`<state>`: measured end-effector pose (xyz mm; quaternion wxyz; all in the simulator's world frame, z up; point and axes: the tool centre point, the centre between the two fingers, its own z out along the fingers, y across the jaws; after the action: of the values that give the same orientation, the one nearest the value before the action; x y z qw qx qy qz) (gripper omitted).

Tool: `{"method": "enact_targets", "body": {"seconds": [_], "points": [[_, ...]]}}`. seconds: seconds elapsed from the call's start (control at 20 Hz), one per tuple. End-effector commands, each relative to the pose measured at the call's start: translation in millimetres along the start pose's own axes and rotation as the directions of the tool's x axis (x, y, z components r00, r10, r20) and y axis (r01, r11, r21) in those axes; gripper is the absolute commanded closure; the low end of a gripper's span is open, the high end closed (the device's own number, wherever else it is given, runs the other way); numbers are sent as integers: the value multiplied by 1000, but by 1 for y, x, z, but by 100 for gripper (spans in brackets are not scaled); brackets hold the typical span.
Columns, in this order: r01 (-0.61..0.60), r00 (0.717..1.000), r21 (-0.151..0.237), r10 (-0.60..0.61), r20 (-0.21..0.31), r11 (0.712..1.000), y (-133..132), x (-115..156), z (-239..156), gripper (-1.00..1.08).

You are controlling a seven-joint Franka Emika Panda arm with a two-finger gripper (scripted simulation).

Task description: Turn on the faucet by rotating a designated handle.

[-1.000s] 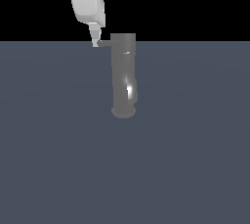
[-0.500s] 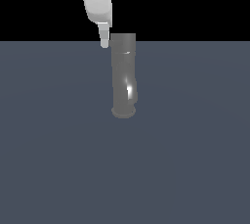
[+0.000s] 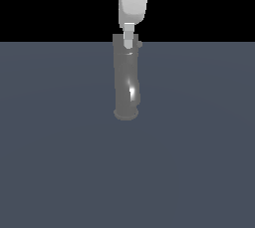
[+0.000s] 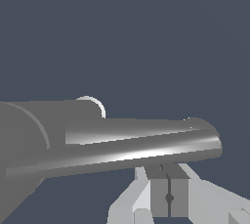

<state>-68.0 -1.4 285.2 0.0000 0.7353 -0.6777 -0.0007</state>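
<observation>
From the exterior view, the white robot hand [image 3: 129, 43] hangs right over the top of the tall glossy gray metal faucet [image 3: 125, 80] standing on the dark worktop [image 3: 60, 162]; the handle is barely distinguishable here, so pushing the body instead is a real risk. In the wrist view, the fingers look closed together, gripping nothing, so they could just slide off.

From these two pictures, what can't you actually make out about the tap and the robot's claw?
- Handle: in the exterior view the gripper covers the faucet top, so only the bar's rounded end shows, just past the right edge of the body.
- Faucet foot: in the wrist view the body hides it.
- Arm: cut off by the exterior view's upper edge.
- Contact between fingertips and metal: cannot tell in either view.
</observation>
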Motion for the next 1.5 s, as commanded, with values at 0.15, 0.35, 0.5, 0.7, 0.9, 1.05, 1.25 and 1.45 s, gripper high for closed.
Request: {"method": "enact_targets", "body": {"seconds": [0.15, 0.35, 0.5, 0.7, 0.9, 1.05, 1.25, 1.45], "points": [[-28, 1000, 1, 28, -1, 1000, 0, 45, 0, 108], [-29, 1000, 1, 29, -1, 1000, -1, 62, 0, 108], [2, 1000, 1, -2, 0, 1000, -7, 44, 0, 108], [-1, 1000, 1, 1, 0, 1000, -15, 53, 0, 108], [-4, 1000, 1, 4, 0, 1000, -23, 62, 0, 108], [-7, 1000, 1, 7, 0, 1000, -28, 68, 0, 108], [-9, 1000, 1, 9, 0, 1000, -35, 76, 0, 108], [-12, 1000, 1, 12, 0, 1000, -43, 85, 0, 108]]}}
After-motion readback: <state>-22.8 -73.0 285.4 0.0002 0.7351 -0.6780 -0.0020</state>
